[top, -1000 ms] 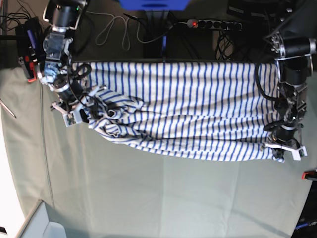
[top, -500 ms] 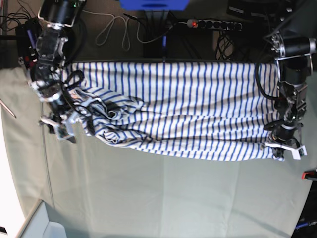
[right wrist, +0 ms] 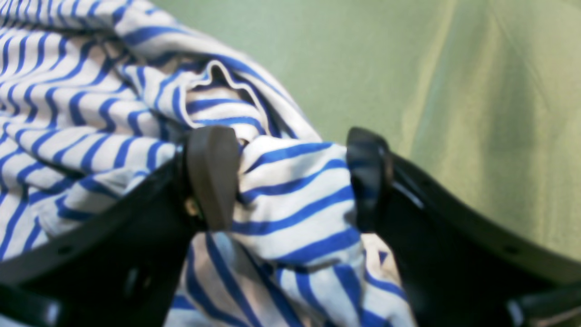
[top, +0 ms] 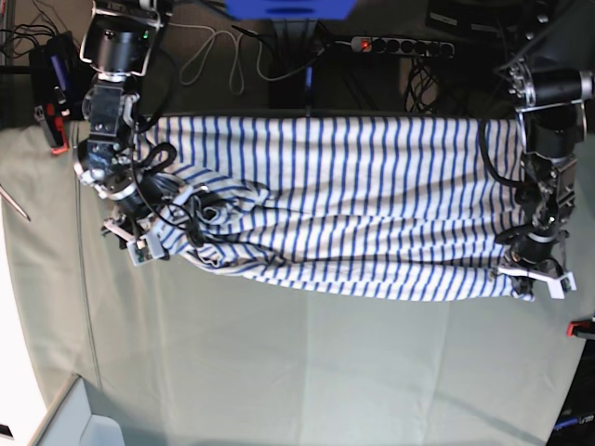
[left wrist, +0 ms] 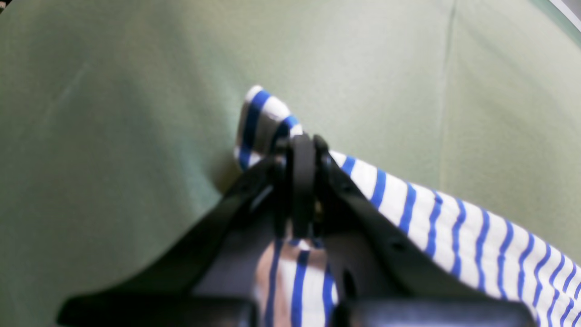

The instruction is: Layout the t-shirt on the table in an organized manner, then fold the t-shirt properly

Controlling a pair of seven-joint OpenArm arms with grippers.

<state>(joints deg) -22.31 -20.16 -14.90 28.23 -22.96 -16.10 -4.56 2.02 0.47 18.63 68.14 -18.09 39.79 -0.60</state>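
Note:
The striped t-shirt (top: 372,195) lies stretched sideways across the far half of the table (top: 279,372), smooth in the middle and bunched at its left end. My right gripper (top: 139,243) is at that bunched end. In the right wrist view the right gripper (right wrist: 290,177) is open, with a thick fold of the t-shirt (right wrist: 68,104) lying between its fingers (right wrist: 213,177). My left gripper (top: 532,277) holds the shirt's near right corner. Seen from the left wrist, the left gripper (left wrist: 302,150) is shut on the t-shirt (left wrist: 454,218), just above the table (left wrist: 113,113).
A power strip (top: 400,44) and loose cables (top: 214,56) lie behind the table's far edge. Red clamps sit at the right edge (top: 581,327) and the left edge (top: 56,130). A white box corner (top: 84,423) shows at the bottom left.
My right gripper swung left, off the bunched end, then came back onto it, with its jaws now closing. The left arm has not moved.

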